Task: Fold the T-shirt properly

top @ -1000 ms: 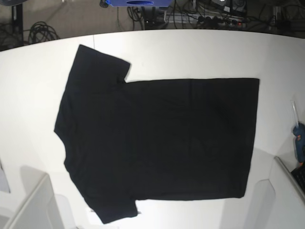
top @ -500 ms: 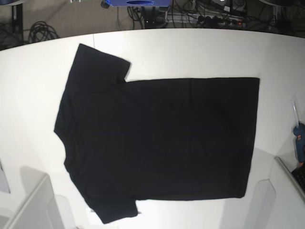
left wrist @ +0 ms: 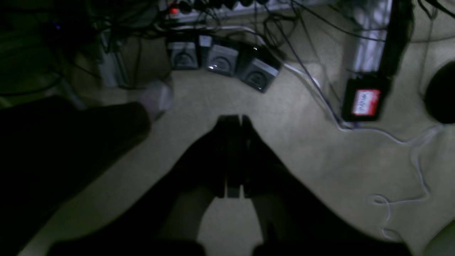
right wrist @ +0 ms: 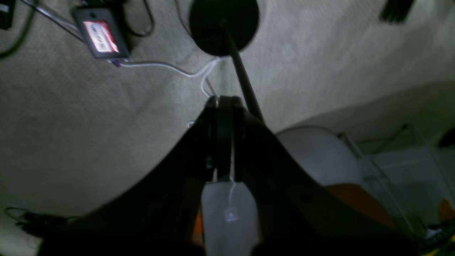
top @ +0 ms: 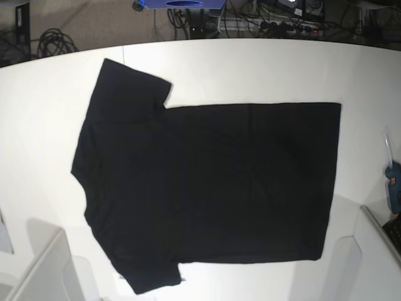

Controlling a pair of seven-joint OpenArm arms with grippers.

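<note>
Shirt unmoved since earlier: flat mid-frame on the surface (top: 263, 69), long axis left-right, both tools (left wrist: 233, 156) (right wrist: 222, 135) pressed together, empty, over the floor, neither visibly nearer.

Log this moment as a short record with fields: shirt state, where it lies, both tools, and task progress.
shirt: T-shirt spread flat, unfolded, plain black side up, sleeves toward the base view's left
surface: white table
left tool: shut, empty, pointed at the carpeted floor
right tool: shut, empty, also over the floor
contact with shirt: none
progress: no fold made yet
</note>
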